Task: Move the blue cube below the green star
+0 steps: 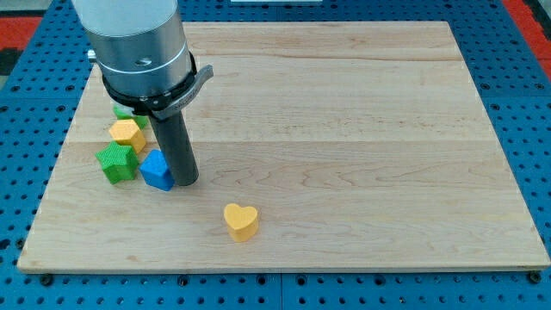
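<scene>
Surface: pale wooden board (344, 129) lying flat, grain running across the view | Underlay: blue pegboard (516, 69) with rows of holes showing around every edge | Top-left corner: red panel (21, 17) peeking in | Light: falling evenly

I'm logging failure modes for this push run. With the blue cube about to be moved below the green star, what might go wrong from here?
My tip sits against the blue cube's right side, so pushing left could ram it into the green star rather than under it. The yellow block and green block crowd close above, so a displaced star might jostle them.
</scene>
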Controlling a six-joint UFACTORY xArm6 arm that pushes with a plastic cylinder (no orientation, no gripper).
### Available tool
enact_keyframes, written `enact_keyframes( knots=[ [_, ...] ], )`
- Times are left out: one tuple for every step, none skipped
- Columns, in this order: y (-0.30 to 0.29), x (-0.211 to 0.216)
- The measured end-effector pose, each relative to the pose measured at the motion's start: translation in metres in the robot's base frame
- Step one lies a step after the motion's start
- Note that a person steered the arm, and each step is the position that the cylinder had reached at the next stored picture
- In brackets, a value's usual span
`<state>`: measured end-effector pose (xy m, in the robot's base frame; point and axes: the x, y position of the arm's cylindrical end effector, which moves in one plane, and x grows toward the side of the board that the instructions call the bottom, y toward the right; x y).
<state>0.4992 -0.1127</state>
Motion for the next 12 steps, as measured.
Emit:
enact_keyframes(
  knots=[
    [0.021,-0.025],
    [-0.001,-0.027],
    [-0.025,-0.014],
    [-0.026,0.003],
    [-0.013,0.017],
    [-0.017,0.017],
    [-0.027,-0.003],
    [-0.054,-0.003],
    [-0.059,0.011],
    [-0.025,0.035],
    [-0.021,0.054],
    [-0.055,0.063]
  ],
)
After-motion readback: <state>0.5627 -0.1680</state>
